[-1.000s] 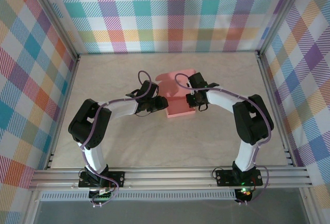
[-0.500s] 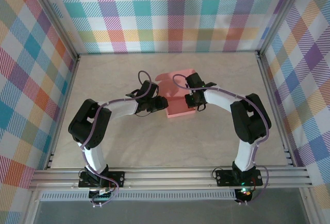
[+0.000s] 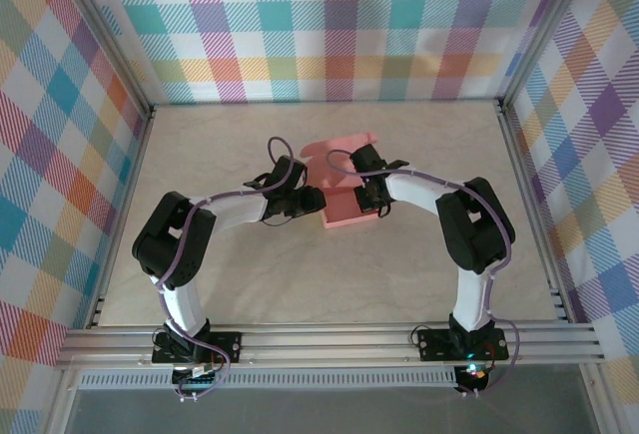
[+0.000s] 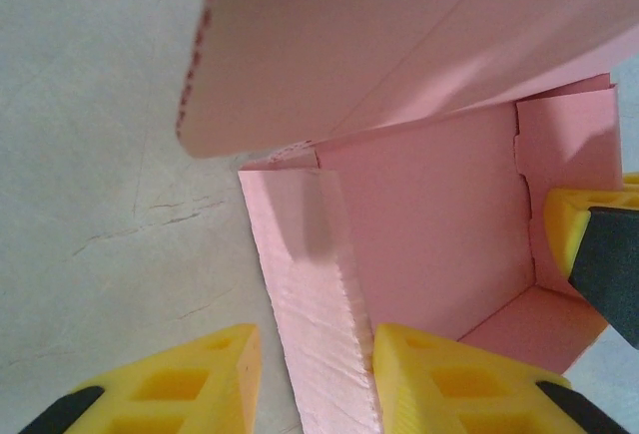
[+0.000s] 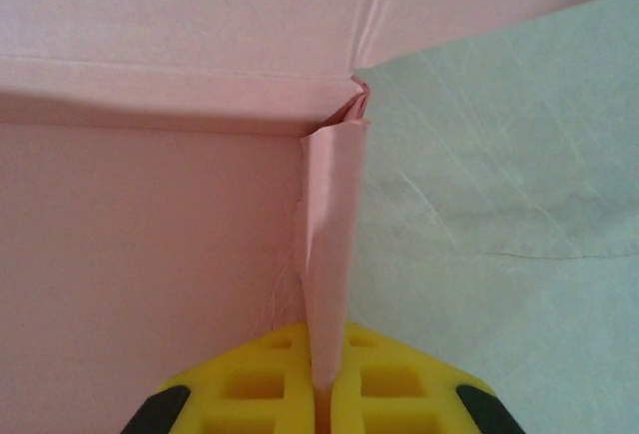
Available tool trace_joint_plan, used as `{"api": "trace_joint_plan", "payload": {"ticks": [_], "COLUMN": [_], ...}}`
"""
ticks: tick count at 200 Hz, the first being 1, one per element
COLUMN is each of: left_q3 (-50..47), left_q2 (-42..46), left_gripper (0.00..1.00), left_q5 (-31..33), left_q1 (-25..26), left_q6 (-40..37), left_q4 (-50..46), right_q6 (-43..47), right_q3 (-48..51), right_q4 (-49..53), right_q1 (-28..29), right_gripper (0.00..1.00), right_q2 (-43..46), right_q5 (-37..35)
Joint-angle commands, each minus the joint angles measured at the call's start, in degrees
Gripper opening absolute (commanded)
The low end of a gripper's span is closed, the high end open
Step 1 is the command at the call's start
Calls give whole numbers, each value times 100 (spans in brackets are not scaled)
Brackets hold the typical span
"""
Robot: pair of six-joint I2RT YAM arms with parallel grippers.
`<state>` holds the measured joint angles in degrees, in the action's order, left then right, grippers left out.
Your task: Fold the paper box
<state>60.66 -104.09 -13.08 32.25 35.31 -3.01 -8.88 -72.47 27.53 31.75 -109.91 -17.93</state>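
Note:
The paper box (image 3: 344,215) is salmon-pink card, partly formed, in the middle of the table with its lid flap raised at the back. My left gripper (image 3: 316,201) is at its left side. In the left wrist view the box's (image 4: 429,215) left wall stands between the yellow fingers of the left gripper (image 4: 315,354), touching the right finger, with a gap to the left one. My right gripper (image 3: 371,195) is at the right side. It (image 5: 329,354) is shut on the thin right wall of the box (image 5: 150,254), near a folded corner.
The tabletop (image 3: 300,274) is pale and marbled, fenced by aluminium rails and checked walls. Both arms bend inward over the middle. One right-gripper finger (image 4: 599,264) shows inside the box at the far side of the left wrist view.
The right gripper has closed on the box's right wall and its wrist has shifted slightly left. The left arm and its jaws have stayed as they were.

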Motion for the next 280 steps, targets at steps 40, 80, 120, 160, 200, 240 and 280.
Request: {"api": "trace_joint_plan", "payload": {"ticks": [40, 80, 120, 160, 200, 240, 280], "left_q3": [58, 73, 95, 113, 77, 95, 139], "left_q2": [-148, -153, -168, -195, -148, -53, 116], "left_gripper": [35, 35, 35, 35, 35, 36, 38], "left_q5": [-89, -89, -108, -129, -87, -17, 104], "left_q1": [97, 97, 96, 97, 97, 106, 115], "left_q6": [-103, -116, -113, -121, -151, -214, -302], "left_q4": [-330, -340, -340, -344, -366, -487, -657], "right_q6": [-34, -79, -256, -527, -525, -584, -649], "right_q3": [-183, -364, -525, -943, -607, -470, -271], "right_q4": [475, 740, 1058, 1647, 1012, 623, 388], "right_q1": [176, 209, 320, 481, 388, 342, 224], "right_gripper": [17, 1, 0, 0, 8, 27, 52], "right_q2": [-415, -605, -826, -1285, -686, -211, 209], "right_q5": [-333, -734, -1125, -1715, -991, -524, -129]}}
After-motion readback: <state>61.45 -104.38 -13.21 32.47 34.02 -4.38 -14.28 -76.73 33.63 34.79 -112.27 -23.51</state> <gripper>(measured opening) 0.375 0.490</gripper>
